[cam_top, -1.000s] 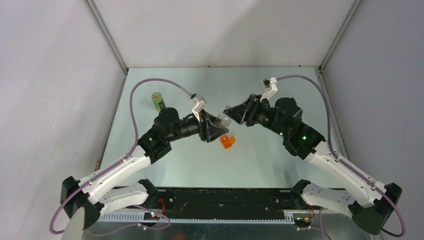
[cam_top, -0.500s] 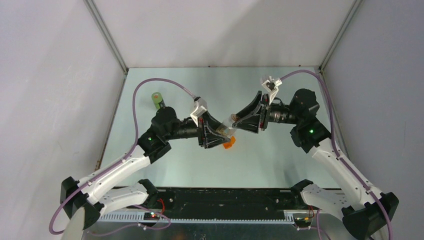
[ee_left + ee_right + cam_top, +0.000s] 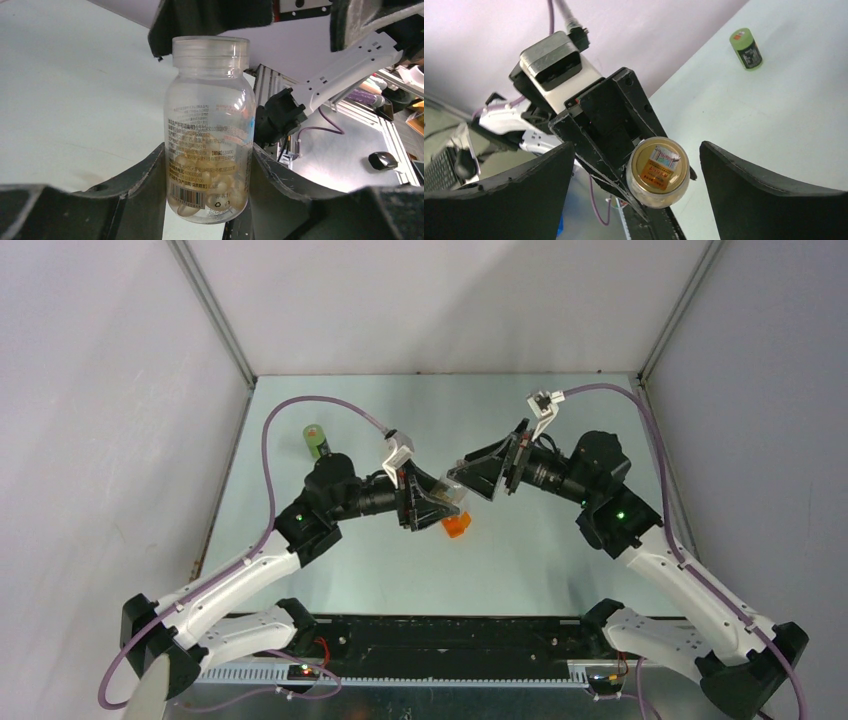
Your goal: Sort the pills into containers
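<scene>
**Two-arm hold for opening the pill bottle.** The clear bottle [image 3: 210, 135] is clamped at its lower body between the fingers of the left claw [image 3: 207, 150], raised off the table [image 3: 520, 570], with its neck pointing toward the right arm; pale yellow pills [image 3: 200, 167] lie heaped in its lower part. The right claw [image 3: 636, 144] faces the bottle end-on, its fingers spread wide to either side of the gold-coloured top [image 3: 659, 162] and touching neither side; whether that top is a cap or a foil seal cannot be told. The orange box [image 3: 456, 526] lies on the table just beside the bottle, toward the arm bases; the green bottle [image 3: 746, 47] stands well apart from the bottle, to the far left.

Step in hand, as judged: taking hold of the top so that the bottle can be opened.

- **Centring:** the top sits off-centre in the gap in the right wrist view, so the right claw should be lined up on the bottle's axis before it closes; otherwise one finger lands first and levers the bottle askew.
- **Grip height:** the fingers should close on the top alone, not on the shoulder of the bottle.
- **Counter-hold:** the left claw must hold firm against any twist or pull.
- **Neck angle:** the neck should be kept raised until the bottle is over the box, lest pills spill.
</scene>
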`<move>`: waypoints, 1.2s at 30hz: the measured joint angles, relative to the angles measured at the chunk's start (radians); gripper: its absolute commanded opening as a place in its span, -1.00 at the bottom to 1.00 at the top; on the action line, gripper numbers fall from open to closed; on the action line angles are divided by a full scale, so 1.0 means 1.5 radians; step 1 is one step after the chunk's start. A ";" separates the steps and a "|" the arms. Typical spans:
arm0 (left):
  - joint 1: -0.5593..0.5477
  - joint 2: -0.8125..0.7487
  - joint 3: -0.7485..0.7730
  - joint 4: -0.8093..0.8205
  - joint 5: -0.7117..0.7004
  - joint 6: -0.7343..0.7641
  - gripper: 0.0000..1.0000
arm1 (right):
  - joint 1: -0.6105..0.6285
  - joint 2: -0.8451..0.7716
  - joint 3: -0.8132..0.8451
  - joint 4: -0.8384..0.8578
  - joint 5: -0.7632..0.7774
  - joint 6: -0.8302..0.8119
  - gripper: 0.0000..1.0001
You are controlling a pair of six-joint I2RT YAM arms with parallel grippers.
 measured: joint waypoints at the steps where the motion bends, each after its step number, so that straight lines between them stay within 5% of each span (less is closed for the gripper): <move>1: 0.000 0.000 0.000 -0.003 -0.009 0.000 -1.00 | 0.010 0.000 0.000 -0.006 0.024 0.012 0.87; 8: 0.000 0.000 0.000 -0.018 -0.056 0.000 -1.00 | 0.039 0.002 0.000 -0.055 0.129 0.064 0.36; 20: 0.002 0.000 0.000 -0.037 -0.074 -0.001 -1.00 | 0.046 0.028 0.012 -0.097 0.145 0.055 -0.67; 23: 0.002 0.000 0.000 -0.036 -0.065 -0.001 -1.00 | 0.025 0.028 0.013 -0.095 0.101 0.021 -0.98; 29: 0.001 -0.004 0.001 -0.029 0.007 0.003 -1.00 | -0.032 0.024 0.013 -0.072 -0.129 -0.138 -1.00; 30: 0.001 -0.006 0.001 -0.028 0.023 0.006 -1.00 | -0.040 0.022 0.013 -0.073 -0.169 -0.164 -0.95; 31: 0.000 -0.007 0.001 -0.028 0.036 0.007 -1.00 | -0.046 0.020 0.013 -0.072 -0.192 -0.179 -0.45; 32: -0.002 -0.009 0.001 -0.027 0.048 0.007 -1.00 | -0.050 0.019 0.013 -0.072 -0.215 -0.192 -0.16; 33: -0.002 -0.010 0.001 -0.027 0.054 0.009 -1.00 | -0.053 0.018 0.013 -0.072 -0.229 -0.201 0.52; 35: -0.002 -0.010 0.001 -0.027 0.058 0.011 -1.00 | -0.054 0.017 0.013 -0.073 -0.234 -0.208 0.93; 36: -0.001 -0.010 0.001 -0.027 0.054 0.011 -1.00 | -0.053 0.017 0.013 -0.077 -0.228 -0.210 0.96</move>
